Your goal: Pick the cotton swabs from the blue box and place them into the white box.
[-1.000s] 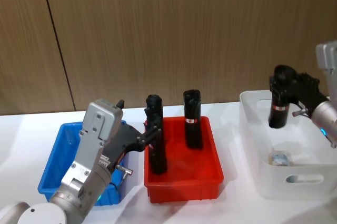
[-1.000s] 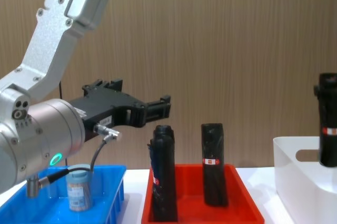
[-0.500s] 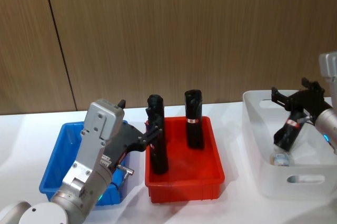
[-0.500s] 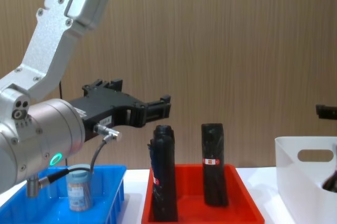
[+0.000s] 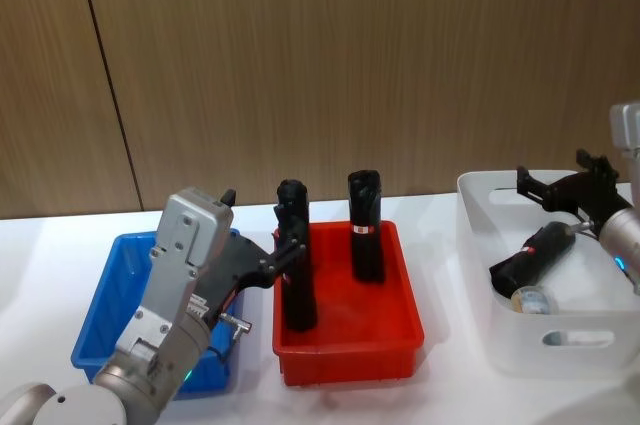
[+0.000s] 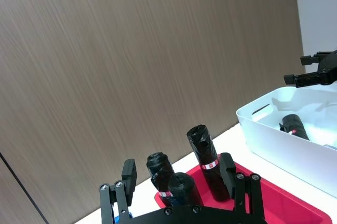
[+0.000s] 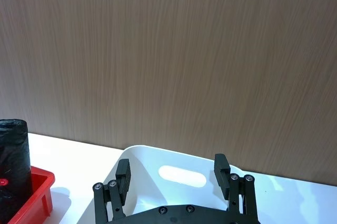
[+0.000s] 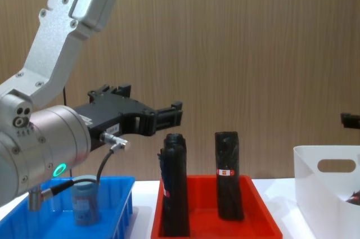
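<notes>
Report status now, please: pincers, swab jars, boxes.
Right pincer open, empty, over white box. Black cylinder lies inside beside one swab jar. Left pincer open above blue box; one jar left there.

Brown wood-panel wall (image 5: pixel 300 65) rises behind a white table (image 5: pixel 40 245).

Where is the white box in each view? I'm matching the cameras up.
Head: white box at right, red tray to its left.
Chest: lower right corner, right of the tray.
Left wrist: beyond the tray, box.
Right wrist: just past the right gripper, box, tray nearby.
Shared landmark: the red tray.
</notes>
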Available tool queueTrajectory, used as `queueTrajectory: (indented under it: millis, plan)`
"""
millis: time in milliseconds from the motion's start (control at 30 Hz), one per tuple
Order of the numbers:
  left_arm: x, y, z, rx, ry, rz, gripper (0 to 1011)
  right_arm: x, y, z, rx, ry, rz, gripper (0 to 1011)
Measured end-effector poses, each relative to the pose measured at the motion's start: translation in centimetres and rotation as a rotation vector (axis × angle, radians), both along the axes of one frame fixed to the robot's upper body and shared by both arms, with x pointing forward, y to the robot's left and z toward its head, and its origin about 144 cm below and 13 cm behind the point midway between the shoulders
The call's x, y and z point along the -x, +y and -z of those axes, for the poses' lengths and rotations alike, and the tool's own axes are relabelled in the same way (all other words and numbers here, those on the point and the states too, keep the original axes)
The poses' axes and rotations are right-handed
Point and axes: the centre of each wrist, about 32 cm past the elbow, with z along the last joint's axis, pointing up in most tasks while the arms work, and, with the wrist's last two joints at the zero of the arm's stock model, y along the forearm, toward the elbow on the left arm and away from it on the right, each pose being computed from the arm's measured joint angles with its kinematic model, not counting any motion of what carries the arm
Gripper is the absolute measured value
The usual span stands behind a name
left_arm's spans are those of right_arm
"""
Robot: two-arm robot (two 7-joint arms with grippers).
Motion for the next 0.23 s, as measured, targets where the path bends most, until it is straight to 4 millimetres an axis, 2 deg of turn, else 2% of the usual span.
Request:
queueTrajectory:
  millis: [233]
  plan:
    - [0.0, 0.0, 0.0, 0.0, 0.0, 0.0, 1004, 0.01, -0.07, 0.08, -0.002, 0.0, 0.002, 1002]
